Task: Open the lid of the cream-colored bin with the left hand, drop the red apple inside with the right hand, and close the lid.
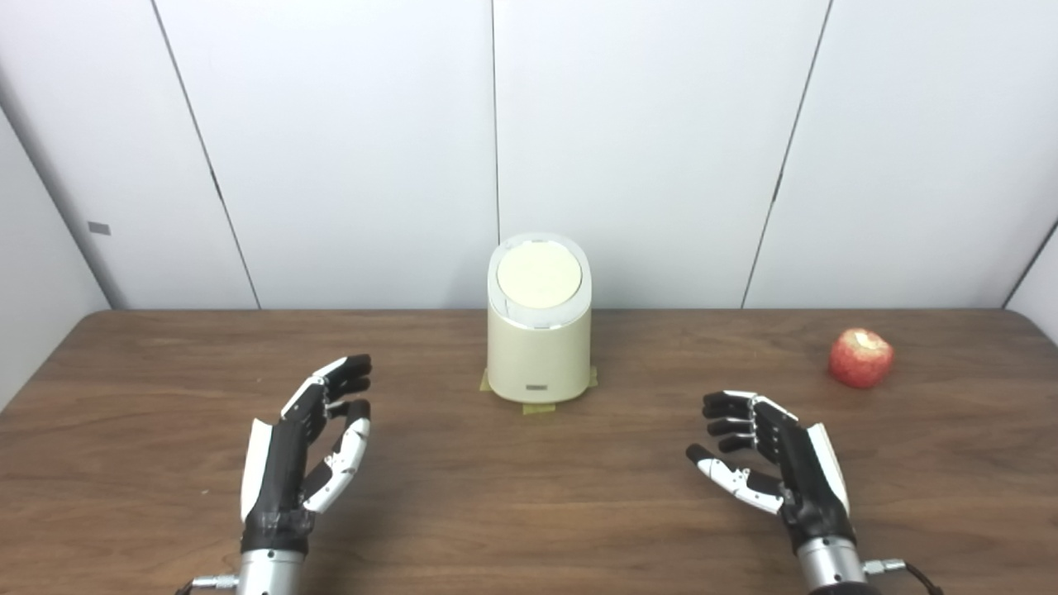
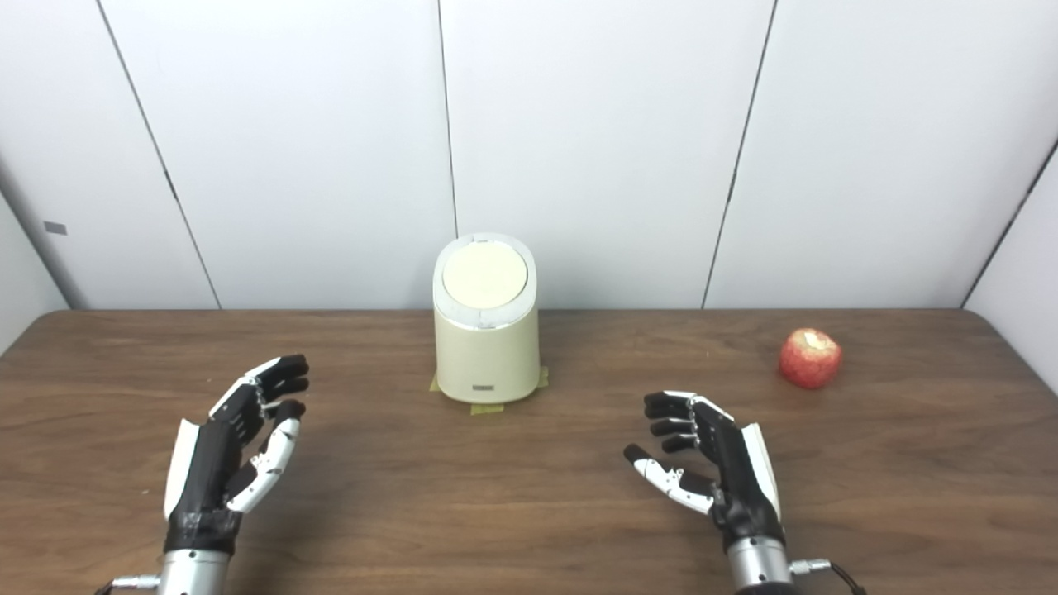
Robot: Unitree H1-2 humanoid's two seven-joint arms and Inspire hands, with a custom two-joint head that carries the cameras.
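Both hands, left hand and right hand, hover released near the table's front edge, bin mid-back with lid down, apple far right, probably firm, slick, best cupped round its sides.

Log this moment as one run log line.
stage: start | left hand: open, empty | right hand: open, empty | bin lid: closed | apple: on table, right of bin
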